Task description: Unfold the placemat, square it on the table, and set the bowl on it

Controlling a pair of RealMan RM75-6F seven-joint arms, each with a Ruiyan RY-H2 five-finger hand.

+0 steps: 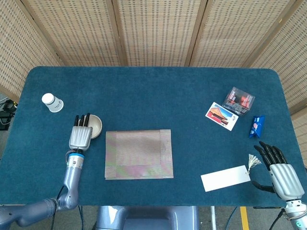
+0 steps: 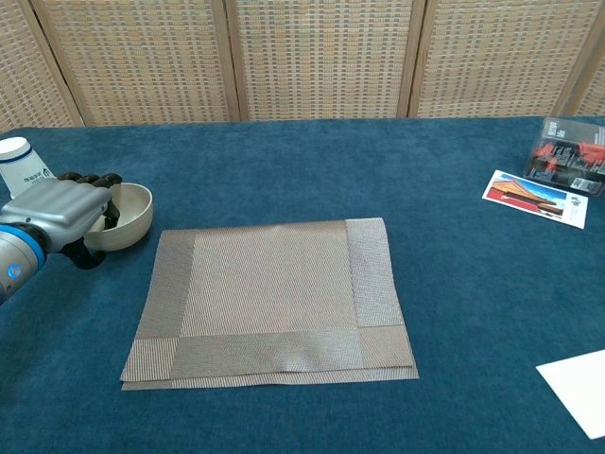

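The woven grey-brown placemat point(image 1: 139, 153) point(image 2: 269, 298) lies folded near the table's front middle, with a second layer showing along its near edge. The cream bowl point(image 1: 97, 125) point(image 2: 132, 213) stands upright just off the mat's far left corner. My left hand point(image 1: 80, 134) point(image 2: 57, 210) lies over the bowl's left side. Its fingers reach over the rim into the bowl and its thumb sits low outside the wall; no closed grip shows. My right hand point(image 1: 280, 175) hovers at the front right corner with fingers apart, holding nothing; only the head view shows it.
A white capped bottle point(image 1: 52, 102) point(image 2: 21, 163) lies far left behind the bowl. A white card point(image 1: 225, 178) point(image 2: 579, 378) is front right. A postcard point(image 1: 221, 115) point(image 2: 534, 199), a clear box point(image 1: 238, 100) point(image 2: 569, 154) and a blue packet point(image 1: 257, 125) sit at the right.
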